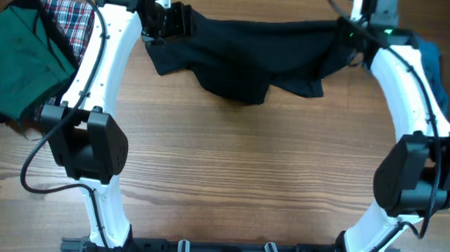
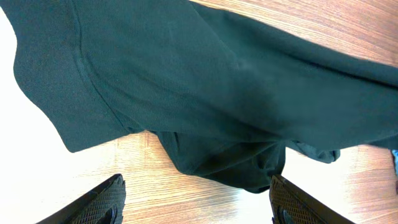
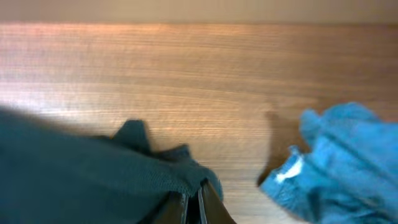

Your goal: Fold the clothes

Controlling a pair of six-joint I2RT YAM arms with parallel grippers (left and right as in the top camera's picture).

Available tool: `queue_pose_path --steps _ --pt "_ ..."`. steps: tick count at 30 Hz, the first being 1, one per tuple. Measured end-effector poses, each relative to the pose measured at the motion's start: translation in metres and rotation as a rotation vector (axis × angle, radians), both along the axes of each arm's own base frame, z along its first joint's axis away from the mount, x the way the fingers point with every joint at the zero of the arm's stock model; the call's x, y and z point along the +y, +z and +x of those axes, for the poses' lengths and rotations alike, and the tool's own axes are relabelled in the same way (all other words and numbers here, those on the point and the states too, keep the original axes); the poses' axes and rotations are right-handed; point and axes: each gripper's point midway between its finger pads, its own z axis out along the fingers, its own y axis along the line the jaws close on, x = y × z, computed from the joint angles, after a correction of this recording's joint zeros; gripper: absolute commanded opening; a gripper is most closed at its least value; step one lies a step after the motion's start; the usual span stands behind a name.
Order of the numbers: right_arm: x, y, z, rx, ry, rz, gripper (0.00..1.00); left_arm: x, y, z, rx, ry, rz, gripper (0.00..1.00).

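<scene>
My right claw (image 3: 194, 198) is pinched together on an edge of the black shirt (image 1: 252, 46). The cloth bunches just ahead of its tips and off to its left. The blue garment (image 3: 345, 162) lies crumpled on the counter (image 1: 246, 166) near that claw's right side, not touching it. My left claw (image 2: 198, 183) stands wide apart and grips nothing, with the shirt spread just ahead of its fingers (image 2: 109, 198) and a fold sagging toward the gap. The shirt stretches from one claw across to the other. On the left claw's outer side lie a green garment (image 1: 16, 53) and a plaid cloth (image 1: 70, 17).
</scene>
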Motion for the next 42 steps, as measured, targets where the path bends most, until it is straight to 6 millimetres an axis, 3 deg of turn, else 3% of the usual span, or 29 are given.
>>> queue_pose_path --steps 3,8,9,10,11,12,15,20,25,27,33,35,42 --pt "-0.019 0.017 0.005 -0.034 -0.033 0.005 0.04 0.000 0.000 0.000 0.000 0.000 0.000 0.73" --pt "-0.050 0.015 0.000 -0.024 -0.082 0.076 0.05 0.000 0.000 0.000 0.001 0.000 0.000 0.73" --pt "-0.057 0.014 -0.002 -0.021 -0.091 0.089 0.31 0.000 0.000 0.000 0.000 0.000 0.000 0.73" --pt "-0.064 0.013 -0.005 -0.012 -0.100 0.102 0.67 0.000 0.000 0.000 0.000 0.000 0.000 0.73" --pt "-0.068 0.011 -0.008 -0.002 -0.115 0.116 0.89 0.000 0.000 0.000 0.001 0.000 0.000 0.73" --pt "-0.069 0.009 -0.010 0.008 -0.122 0.124 0.99 0.000 0.000 0.000 0.001 0.000 0.000 0.73" --pt "-0.062 0.005 -0.013 0.028 -0.124 0.167 1.00 0.000 -0.001 -0.002 0.007 0.000 0.001 0.73" --pt "-0.028 -0.005 -0.029 0.116 -0.044 0.332 1.00 0.001 -0.003 -0.008 0.035 0.000 0.005 0.74" --pt "0.004 -0.008 -0.045 0.193 0.047 0.489 1.00 -0.001 -0.011 -0.031 0.123 -0.038 0.029 0.75" --pt "0.007 -0.006 -0.046 0.194 0.059 0.506 1.00 -0.011 -0.015 -0.035 0.129 -0.064 0.033 0.75" --pt "0.013 -0.004 -0.046 0.193 0.084 0.532 0.99 -0.042 -0.089 -0.037 0.164 -0.008 -0.067 0.71" --pt "0.013 -0.004 -0.046 0.193 0.087 0.532 0.99 -0.047 -0.104 -0.032 0.155 0.040 -0.115 0.68" --pt "0.014 -0.004 -0.047 0.193 0.093 0.530 1.00 -0.055 -0.114 -0.025 0.148 0.135 -0.182 0.64"
